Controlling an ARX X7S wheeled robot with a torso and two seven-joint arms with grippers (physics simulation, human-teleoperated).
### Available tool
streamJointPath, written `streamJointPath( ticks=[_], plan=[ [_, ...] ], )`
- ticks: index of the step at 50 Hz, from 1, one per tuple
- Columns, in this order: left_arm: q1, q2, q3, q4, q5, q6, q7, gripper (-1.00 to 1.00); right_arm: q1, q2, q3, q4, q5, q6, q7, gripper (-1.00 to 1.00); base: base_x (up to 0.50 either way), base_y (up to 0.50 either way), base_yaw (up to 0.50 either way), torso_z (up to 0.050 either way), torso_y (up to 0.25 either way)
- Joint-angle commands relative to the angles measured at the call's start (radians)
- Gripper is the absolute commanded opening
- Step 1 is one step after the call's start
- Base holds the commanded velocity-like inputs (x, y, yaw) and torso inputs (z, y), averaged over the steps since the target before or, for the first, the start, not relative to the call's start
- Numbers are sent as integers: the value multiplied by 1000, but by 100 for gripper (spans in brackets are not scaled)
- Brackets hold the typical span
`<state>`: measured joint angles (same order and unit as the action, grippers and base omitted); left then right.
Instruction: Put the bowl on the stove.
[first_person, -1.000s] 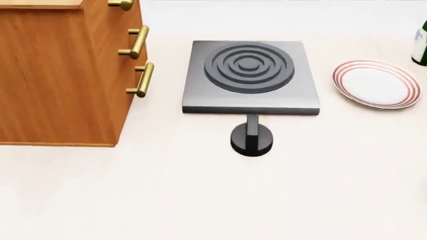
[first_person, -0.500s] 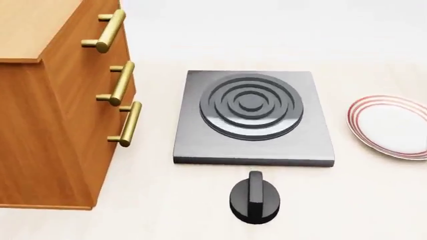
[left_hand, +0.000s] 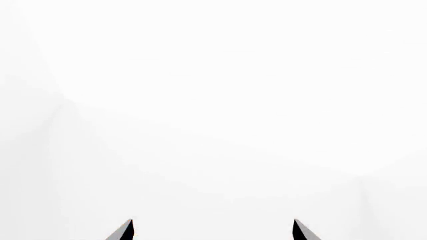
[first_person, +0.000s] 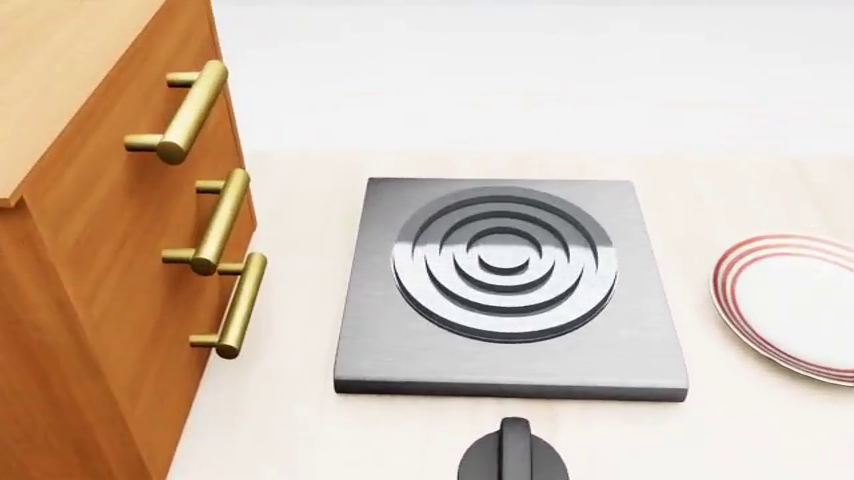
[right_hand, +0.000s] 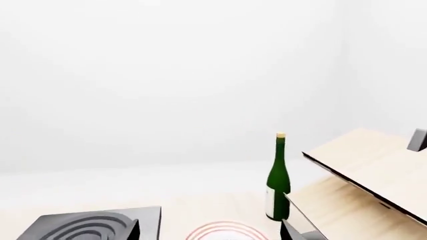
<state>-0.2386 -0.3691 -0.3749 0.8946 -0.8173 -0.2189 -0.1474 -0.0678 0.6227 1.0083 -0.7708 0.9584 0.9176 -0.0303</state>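
Note:
The bowl shows in none of the views. The stove (first_person: 507, 290) is a square dark grey hotplate with one ringed burner; it lies on the pale counter in the middle of the head view, and its corner shows in the right wrist view (right_hand: 93, 225). Neither gripper appears in the head view. My left gripper (left_hand: 213, 226) is open, its two dark fingertips wide apart against blank white. My right gripper (right_hand: 210, 227) is open too, with nothing between its fingertips, and it looks over the stove's edge and the plate.
A wooden drawer cabinet (first_person: 80, 300) with brass handles stands left of the stove. A black round knob (first_person: 514, 458) sits in front of it. A white plate with red rings (first_person: 801, 310) lies to its right. A green bottle (right_hand: 278, 180) and a tilted wooden board (right_hand: 367, 165) stand beyond the plate.
The head view has moved closer: stove, cabinet and plate look larger and sit lower in the picture, and the knob has slid to the bottom edge.

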Motion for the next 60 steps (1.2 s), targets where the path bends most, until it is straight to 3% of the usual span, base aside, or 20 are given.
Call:
streamJointPath(
  ticks=[1,6,10,20,39,60],
  plan=[
    [2,-6,-4,1,-10,6,-7,100,29,116,7,22,66,84,30,100,0,0,0,0,0],
    [2,-9,-5,-5,-8,9,-7,100,48,247,52,120,218,215,28,100,0,0,0,0,0],
    [3,-9,-3,-7,-6,12,-5,100,-22,303,71,183,199,255,-61,100,0,0,0,0,0],
    [3,-11,6,-9,3,15,-5,100,-159,316,46,300,108,259,-206,100,0,0,0,0,0],
    [11,-13,16,-14,14,25,-4,100,-271,302,25,371,26,262,-250,100,0,0,0,0,0],
    [16,-18,28,-17,14,34,-6,100,-280,286,1,422,-29,234,-228,100,0,0,0,0,0]
  ],
)
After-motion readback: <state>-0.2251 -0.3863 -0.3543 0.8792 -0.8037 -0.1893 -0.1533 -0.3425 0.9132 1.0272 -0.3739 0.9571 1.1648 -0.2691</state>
